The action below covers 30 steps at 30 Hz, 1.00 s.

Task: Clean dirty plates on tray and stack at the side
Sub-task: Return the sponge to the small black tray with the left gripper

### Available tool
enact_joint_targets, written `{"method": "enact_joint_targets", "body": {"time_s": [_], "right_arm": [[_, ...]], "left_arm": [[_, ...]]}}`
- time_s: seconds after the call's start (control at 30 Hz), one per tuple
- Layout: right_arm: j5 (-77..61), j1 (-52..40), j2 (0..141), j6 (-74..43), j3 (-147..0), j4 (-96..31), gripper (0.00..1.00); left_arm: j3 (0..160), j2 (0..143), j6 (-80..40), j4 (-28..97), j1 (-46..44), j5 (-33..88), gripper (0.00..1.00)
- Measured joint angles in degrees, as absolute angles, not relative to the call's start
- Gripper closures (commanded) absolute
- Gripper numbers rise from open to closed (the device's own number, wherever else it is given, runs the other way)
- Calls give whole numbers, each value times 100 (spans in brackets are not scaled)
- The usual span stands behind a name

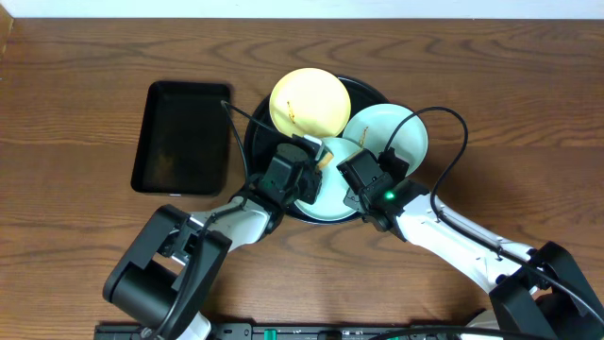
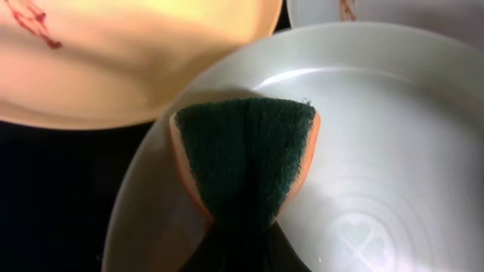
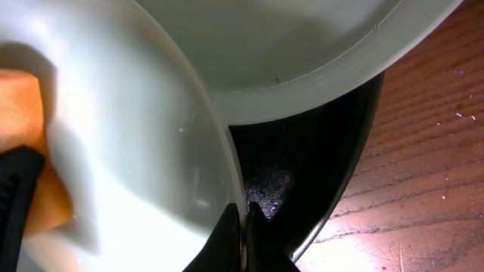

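Observation:
Three plates lie in the round black tray [image 1: 253,142]: a pale yellow plate [image 1: 310,102] with brown smudges at the back, a mint plate [image 1: 389,132] at the right, and a front mint plate [image 1: 332,194] between my grippers. My left gripper [image 1: 304,170] is shut on an orange sponge with a green scouring face [image 2: 246,155], pressed on the front plate [image 2: 378,151]. My right gripper [image 1: 357,189] is shut on that plate's rim [image 3: 227,174], one finger on each side. The sponge also shows at the left of the right wrist view [image 3: 30,151].
A smaller rectangular black tray [image 1: 184,137] sits to the left of the round one. The wooden table [image 1: 510,85] spreads around. Black cables arc over the plates from both wrists.

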State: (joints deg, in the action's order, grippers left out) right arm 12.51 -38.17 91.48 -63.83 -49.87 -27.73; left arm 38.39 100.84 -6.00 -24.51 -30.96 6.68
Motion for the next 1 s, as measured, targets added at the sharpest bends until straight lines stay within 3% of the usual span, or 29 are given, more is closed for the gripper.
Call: {"method": "enact_joint_targets", "body": {"time_s": [0.37, 1.0], "right_arm": [[1258, -3817, 9148, -6383, -4987, -2762, 99], [1288, -3817, 9148, -6381, -4987, -2740, 99]], "left_arm": [[3839, 10193, -600, -2672, -3041, 687, 92], [3828, 10731, -403, -4281, -3011, 600, 92]]}}
